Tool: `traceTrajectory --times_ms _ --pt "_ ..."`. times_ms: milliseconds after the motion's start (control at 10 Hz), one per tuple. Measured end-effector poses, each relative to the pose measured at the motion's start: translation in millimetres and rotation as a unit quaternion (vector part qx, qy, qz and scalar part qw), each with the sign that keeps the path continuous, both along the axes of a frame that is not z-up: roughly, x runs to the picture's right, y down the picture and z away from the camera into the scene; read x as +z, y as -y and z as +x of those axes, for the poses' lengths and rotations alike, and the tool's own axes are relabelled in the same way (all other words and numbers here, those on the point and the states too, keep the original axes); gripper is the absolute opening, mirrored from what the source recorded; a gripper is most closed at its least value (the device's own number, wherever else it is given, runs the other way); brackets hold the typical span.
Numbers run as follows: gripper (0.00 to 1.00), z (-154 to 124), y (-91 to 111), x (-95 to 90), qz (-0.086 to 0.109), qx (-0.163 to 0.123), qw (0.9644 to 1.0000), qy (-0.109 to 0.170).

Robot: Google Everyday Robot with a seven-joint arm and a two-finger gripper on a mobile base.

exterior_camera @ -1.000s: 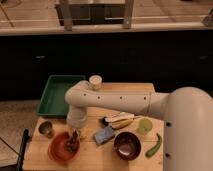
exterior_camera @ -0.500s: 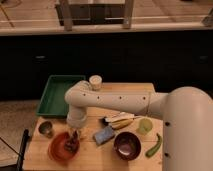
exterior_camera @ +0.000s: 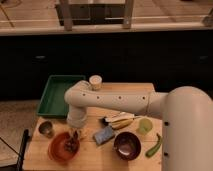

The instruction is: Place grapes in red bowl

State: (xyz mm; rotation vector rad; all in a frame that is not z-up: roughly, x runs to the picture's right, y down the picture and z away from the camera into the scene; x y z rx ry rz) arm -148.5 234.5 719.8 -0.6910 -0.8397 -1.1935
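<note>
The red bowl (exterior_camera: 56, 148) sits at the front left of the wooden table (exterior_camera: 95, 159). The grapes (exterior_camera: 71, 144), a small dark bunch, lie inside it toward its right side. My gripper (exterior_camera: 75, 133) hangs at the end of the white arm, pointing down just above the grapes. Whether it touches them I cannot tell.
A dark maroon bowl (exterior_camera: 126, 145) stands right of the red one, with a blue packet (exterior_camera: 103, 135) between them. A banana (exterior_camera: 122, 121) lies behind the maroon bowl; a pale green cup (exterior_camera: 144, 127) and a long green vegetable (exterior_camera: 154, 146) lie further right. A metal cup (exterior_camera: 46, 129), a green tray (exterior_camera: 60, 95) and a white cup (exterior_camera: 95, 81) are behind.
</note>
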Motion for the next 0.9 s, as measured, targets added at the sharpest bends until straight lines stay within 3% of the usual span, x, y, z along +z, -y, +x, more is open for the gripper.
traceTrajectory --times_ms 700,900 --pt "0.10 0.7 -1.2 1.4 -0.001 -0.010 0.9999 0.002" --pt "0.16 1.1 -1.1 1.6 -0.001 -0.013 0.9999 0.002"
